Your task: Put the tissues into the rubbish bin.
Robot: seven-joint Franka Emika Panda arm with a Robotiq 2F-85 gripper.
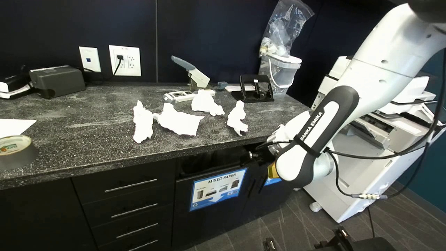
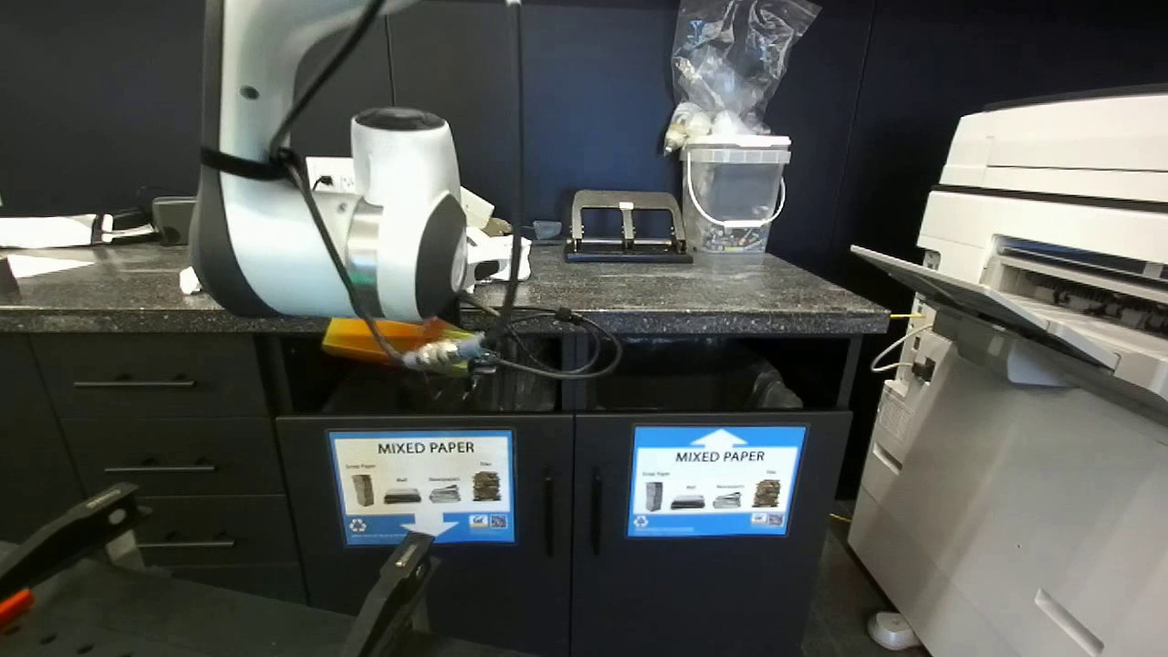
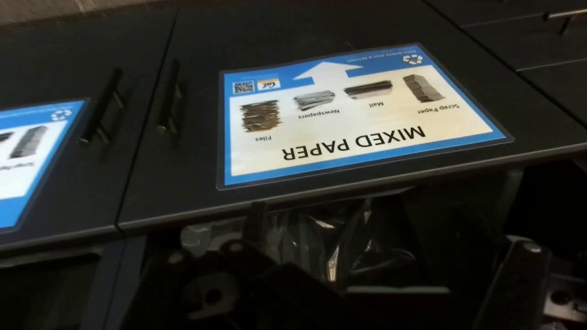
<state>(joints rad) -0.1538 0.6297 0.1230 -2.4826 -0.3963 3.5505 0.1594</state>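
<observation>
Black fingers [image 3: 518, 279] of the gripper [image 3: 367, 261] stand spread wide in the wrist view, one toward each side of the lower frame. Between and past them, beneath the gripper, shows the bin [image 3: 467, 201] with its crinkled clear plastic liner [image 3: 335, 243]; how far the fingertips reach into it I cannot tell. Just beside the gripper is a cabinet door [image 3: 321, 50] bearing an upside-down MIXED PAPER sign [image 3: 357, 123], with two dark bar handles [image 3: 168, 101] off to one side.

In an exterior view, four crumpled white tissues [image 1: 179, 120] lie on the speckled dark countertop [image 1: 94, 139], all higher than the gripper. The nearest to it sits by the front edge; two lie close together farther away, and one rests further back, beside the base of a heavy-duty stapler [image 1: 199, 77]. Behind, above the gripper, are a black three-hole punch [image 1: 257, 92] and a clear lidded bucket [image 1: 280, 71]. Duct tape [image 1: 15, 153] lies well apart from the gripper, and a white office copier [image 1: 348, 188] stands on its opposite side.

In an exterior view, the white Panda arm [image 2: 401, 192] blocks most of the tissues above the gripper; white scraps [image 2: 189, 281] peek out on both sides. The gripper hangs below the countertop edge, too blurred to make out, near a yellow-orange piece [image 2: 365, 338] I cannot identify.
</observation>
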